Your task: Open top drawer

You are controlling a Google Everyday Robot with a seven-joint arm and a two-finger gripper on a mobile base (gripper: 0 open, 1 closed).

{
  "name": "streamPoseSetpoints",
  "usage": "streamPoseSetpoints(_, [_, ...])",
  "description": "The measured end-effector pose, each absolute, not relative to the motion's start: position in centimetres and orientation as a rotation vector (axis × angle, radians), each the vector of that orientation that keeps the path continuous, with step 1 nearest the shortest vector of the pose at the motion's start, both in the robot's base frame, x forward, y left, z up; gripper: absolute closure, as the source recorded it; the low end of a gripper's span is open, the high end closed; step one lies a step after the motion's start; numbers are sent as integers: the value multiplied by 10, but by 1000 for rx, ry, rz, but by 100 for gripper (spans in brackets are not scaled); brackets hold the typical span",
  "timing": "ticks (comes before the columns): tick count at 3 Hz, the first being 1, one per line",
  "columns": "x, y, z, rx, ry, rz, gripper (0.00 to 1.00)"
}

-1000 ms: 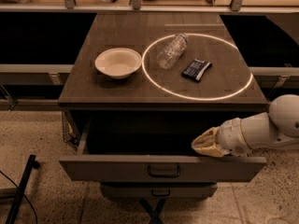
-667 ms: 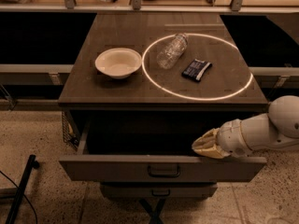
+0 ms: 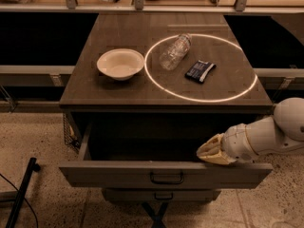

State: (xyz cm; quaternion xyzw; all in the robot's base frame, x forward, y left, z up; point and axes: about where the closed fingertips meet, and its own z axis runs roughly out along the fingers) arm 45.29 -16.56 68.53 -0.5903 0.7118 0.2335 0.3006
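Standing pulled out from under the cabinet top (image 3: 95, 91) much as a second ago, the top drawer (image 3: 109, 175) has barely shifted. Its front panel and dark bail handle (image 3: 166, 178) face the camera. The gripper (image 3: 209, 152) hangs at nearly the same spot, just behind the right part of that panel. It is closed; whether it is holding anything cannot be told.

A black pole (image 3: 21, 194) leans at the far left on the floor. On the top sit a white bowl (image 3: 120, 64), then a clear plastic bottle (image 3: 175, 51) on its side and a dark packet (image 3: 200, 71), both inside a glowing ring (image 3: 204, 100). A lower drawer (image 3: 190, 194) peeks out beneath. The drawer's inside is too dark to read, and the white arm (image 3: 266, 137) is cut off at the right edge.
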Motion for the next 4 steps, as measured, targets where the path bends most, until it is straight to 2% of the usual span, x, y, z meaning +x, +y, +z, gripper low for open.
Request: streamPoseSetpoints(4, [392,-171,687,-1614,1907,741,100])
